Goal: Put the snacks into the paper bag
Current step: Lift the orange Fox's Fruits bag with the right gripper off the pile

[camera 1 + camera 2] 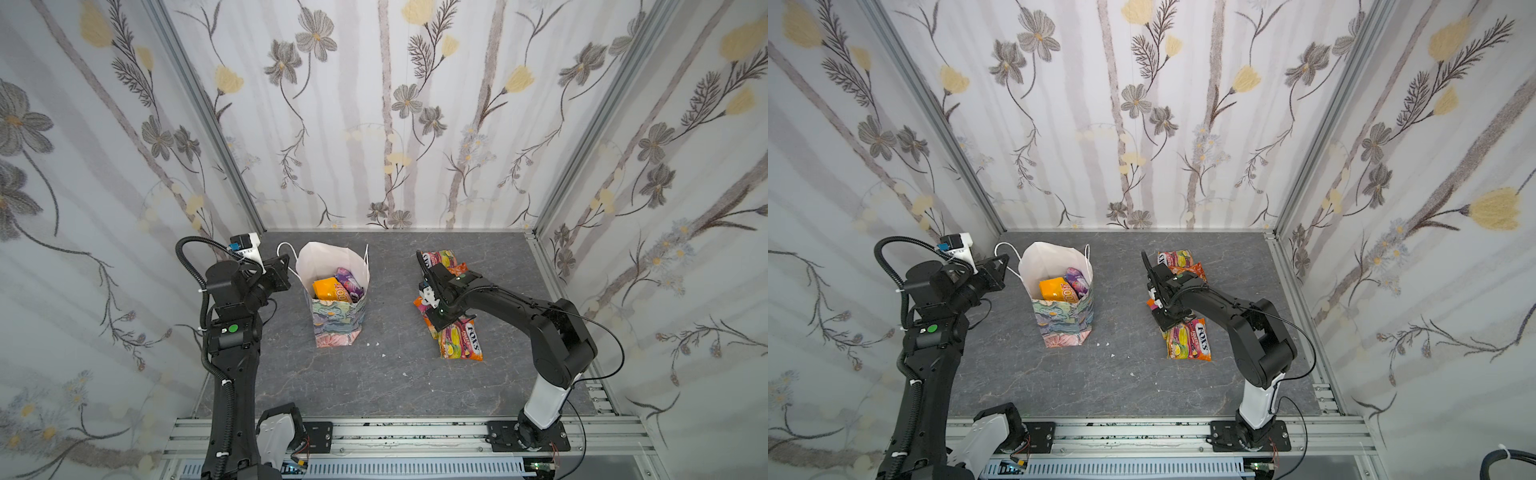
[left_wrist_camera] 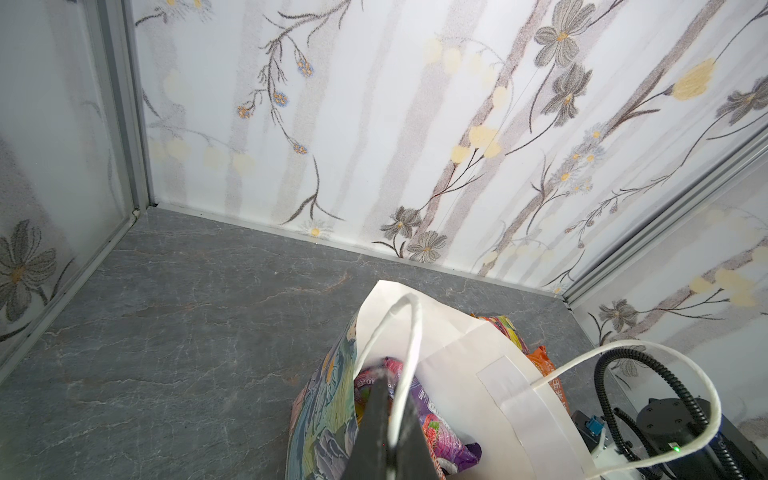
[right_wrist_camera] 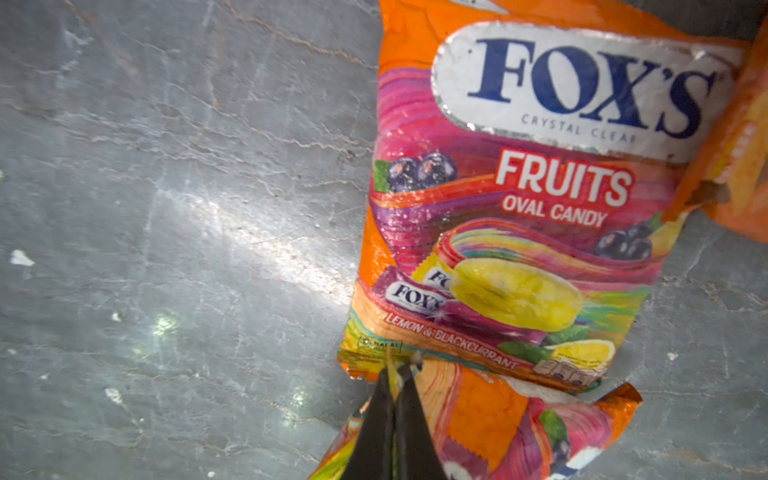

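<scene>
The paper bag (image 1: 338,324) stands upright on the left half of the table, with an orange box (image 1: 328,289) and a purple pouch (image 1: 349,280) inside. My left gripper (image 2: 392,390) is shut on one of its white cord handles (image 2: 409,345); both top views show this gripper (image 1: 286,266) at the bag's left rim. To the right, my right gripper (image 3: 395,376) is shut on the edge of an orange snack pouch (image 3: 478,419). A FOX'S Fruits pouch (image 3: 519,208) lies flat just beyond the fingertips, toward the table's middle. More snack pouches (image 1: 440,259) lie farther back.
Flowered walls close in the grey table (image 1: 374,386) on three sides. The bag's other cord handle (image 2: 665,349) loops free. Small white crumbs (image 1: 376,345) lie between the bag and the pouches. An aluminium rail (image 1: 415,432) runs along the front edge.
</scene>
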Motion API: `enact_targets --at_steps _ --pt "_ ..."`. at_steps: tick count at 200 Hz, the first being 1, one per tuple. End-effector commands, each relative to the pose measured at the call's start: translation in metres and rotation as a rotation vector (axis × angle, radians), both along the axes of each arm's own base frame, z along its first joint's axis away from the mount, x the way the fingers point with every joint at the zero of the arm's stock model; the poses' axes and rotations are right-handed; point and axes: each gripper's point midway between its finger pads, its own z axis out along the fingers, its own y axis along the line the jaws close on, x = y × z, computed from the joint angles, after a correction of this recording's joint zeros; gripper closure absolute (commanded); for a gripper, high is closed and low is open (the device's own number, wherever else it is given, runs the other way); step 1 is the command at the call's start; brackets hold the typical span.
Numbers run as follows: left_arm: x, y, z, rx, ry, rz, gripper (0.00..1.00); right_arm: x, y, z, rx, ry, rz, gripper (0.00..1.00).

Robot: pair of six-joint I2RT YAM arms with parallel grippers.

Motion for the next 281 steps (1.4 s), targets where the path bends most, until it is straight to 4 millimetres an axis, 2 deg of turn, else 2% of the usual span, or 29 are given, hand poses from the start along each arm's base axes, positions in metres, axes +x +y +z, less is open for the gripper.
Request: enact_targets --at_steps 1,84,182,261,281 --pt "0.000 -0.001 0.008 0.002 -0.031 -0.007 0.96 -0.005 0.009 0.013 0.080 0.023 0.025 1.00" --pt "0.000 -0.001 0.008 0.003 -0.032 -0.008 0.96 -0.004 0.025 0.044 0.280 0.019 0.043 1.00" --pt "0.001 -0.001 0.007 0.004 -0.030 -0.006 0.96 -0.006 0.043 0.062 0.421 0.018 0.082 1.00" --pt "0.000 -0.001 0.008 0.003 -0.032 -0.011 0.96 -0.012 0.063 0.099 0.615 0.002 0.124 1.00" --pt "0.000 -0.003 0.008 0.003 -0.033 -0.017 0.96 -0.011 0.063 0.098 0.620 0.004 0.120 1.00"
